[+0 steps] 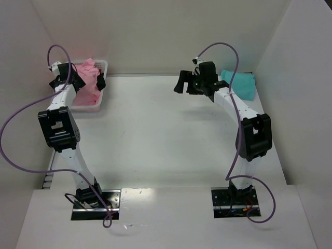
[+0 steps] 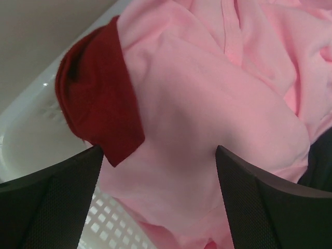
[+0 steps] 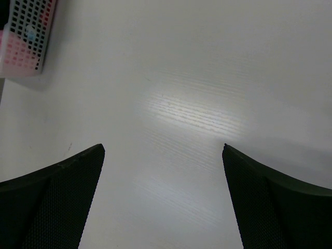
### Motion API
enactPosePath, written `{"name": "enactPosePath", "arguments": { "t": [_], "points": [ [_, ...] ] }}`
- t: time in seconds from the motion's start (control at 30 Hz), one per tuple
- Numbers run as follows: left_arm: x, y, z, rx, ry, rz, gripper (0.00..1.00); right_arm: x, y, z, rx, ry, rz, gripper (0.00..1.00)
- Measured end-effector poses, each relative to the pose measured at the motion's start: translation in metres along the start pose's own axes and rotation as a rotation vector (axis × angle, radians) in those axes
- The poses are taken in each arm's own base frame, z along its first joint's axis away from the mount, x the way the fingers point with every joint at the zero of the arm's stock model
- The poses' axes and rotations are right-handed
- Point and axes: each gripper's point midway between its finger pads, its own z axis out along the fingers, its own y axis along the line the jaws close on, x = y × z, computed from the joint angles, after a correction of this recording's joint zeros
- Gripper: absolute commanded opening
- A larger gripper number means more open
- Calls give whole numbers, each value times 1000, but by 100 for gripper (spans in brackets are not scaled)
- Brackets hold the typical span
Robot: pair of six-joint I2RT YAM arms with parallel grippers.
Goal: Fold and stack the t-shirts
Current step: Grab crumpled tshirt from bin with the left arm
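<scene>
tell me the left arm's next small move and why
Probably lower the left gripper a little and close on the pink t-shirt. Its jaws stand open right above that shirt, which lies crumpled in the white basket beside a dark red shirt, and nothing is held yet.

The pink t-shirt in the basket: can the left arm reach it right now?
Probably yes: the left arm's open fingers hang right above the pink t-shirt, atop the basket pile, nothing between.
</scene>
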Motion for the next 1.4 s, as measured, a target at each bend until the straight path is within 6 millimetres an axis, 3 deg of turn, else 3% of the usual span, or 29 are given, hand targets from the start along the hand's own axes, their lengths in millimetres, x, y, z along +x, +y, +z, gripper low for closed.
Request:
{"name": "enactPosePath", "arguments": {
  "t": [0.07,0.2,0.53,0.57,0.6,0.63,0.67,0.77,0.97,1.07,1.4],
  "points": [
    [8,-2,7,3,17,1,87,-2,2,-2,-3,-8,2,100],
    [23,-3,17,6,52,-5,67,-7,5,-6,-10,-28,2,100],
    [36,-8,11,56,82,-33,27,3,0,-5,-1,-12,21,100],
    [37,-9,8,67,87,-34,30,3,1,-5,-1,-14,21,100],
    [36,-9,6,73,89,-38,41,3,1,-5,-2,-15,21,100],
    [35,-9,3,83,91,-40,58,3,1,-5,-2,-15,21,100],
    [34,-11,-2,100,96,-40,68,2,1,-5,-2,-16,21,100],
    [27,-18,-20,155,105,-68,80,2,1,-5,-2,-16,21,100],
    [4,-30,-47,235,76,-86,84,1,2,-5,-10,-19,19,100],
    [-1,-33,-53,253,67,-89,77,1,3,-5,-15,-22,18,100],
    [22,-21,-44,199,122,-73,74,6,1,-3,-15,-17,19,100]
  ]
}}
